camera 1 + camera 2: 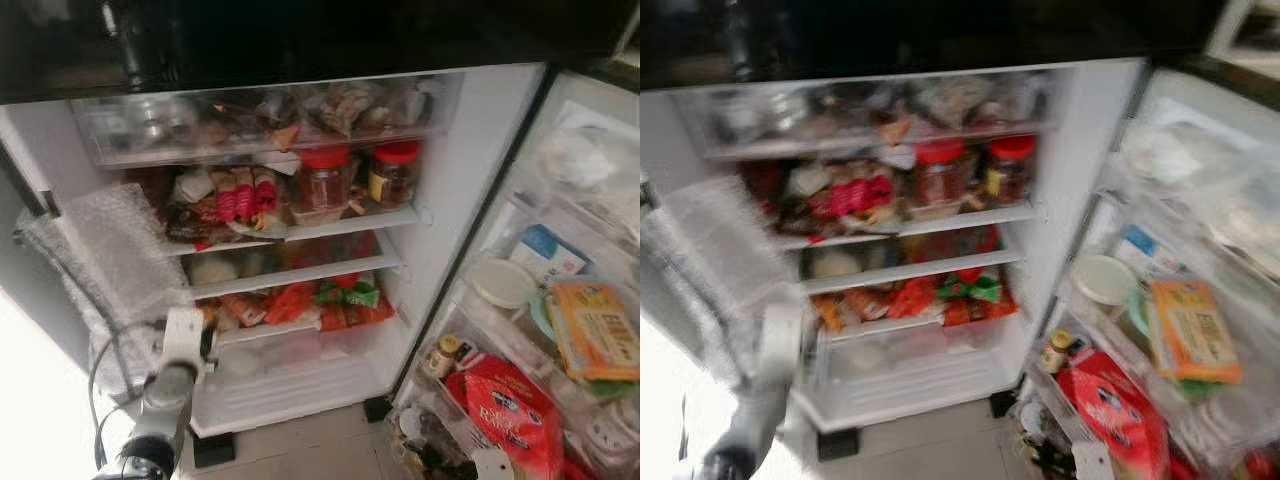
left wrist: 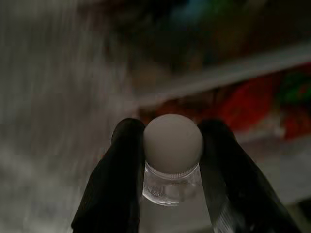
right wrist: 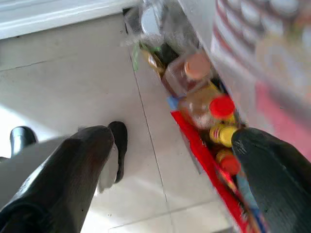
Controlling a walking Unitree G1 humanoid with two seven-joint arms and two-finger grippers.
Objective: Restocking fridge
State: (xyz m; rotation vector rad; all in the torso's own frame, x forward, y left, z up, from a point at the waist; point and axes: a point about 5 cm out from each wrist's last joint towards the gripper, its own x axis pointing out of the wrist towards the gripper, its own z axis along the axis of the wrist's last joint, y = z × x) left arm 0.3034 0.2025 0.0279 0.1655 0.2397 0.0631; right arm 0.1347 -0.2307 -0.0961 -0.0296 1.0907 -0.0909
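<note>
Left gripper [image 2: 172,160]: clenched on a small clear bottle [image 2: 170,187] with a rounded white cap [image 2: 172,141], one black finger [image 2: 116,184] on each side of the neck.
Left arm [image 1: 165,400]: raised at the lower left of the open fridge [image 1: 470,180], its wrist level with the lower shelves, near the crisper drawer [image 1: 290,375].
Right gripper [image 3: 170,165]: fingers spread wide apart, holding nothing, hanging over the pale tiled floor [image 3: 63,82] beside the bottom door rack, where bottles with red and yellow caps [image 3: 221,119] stood.
Fridge shelves: crowded; two red-lidded jars [image 1: 325,180] stood on an upper shelf, red and green packets [image 1: 340,300] lower down.
Door racks: a red bag [image 1: 510,405], an orange packet [image 1: 595,330] and a round white lid [image 1: 503,283].
Left of the fridge: a sheet of bubble wrap [image 1: 110,250].
</note>
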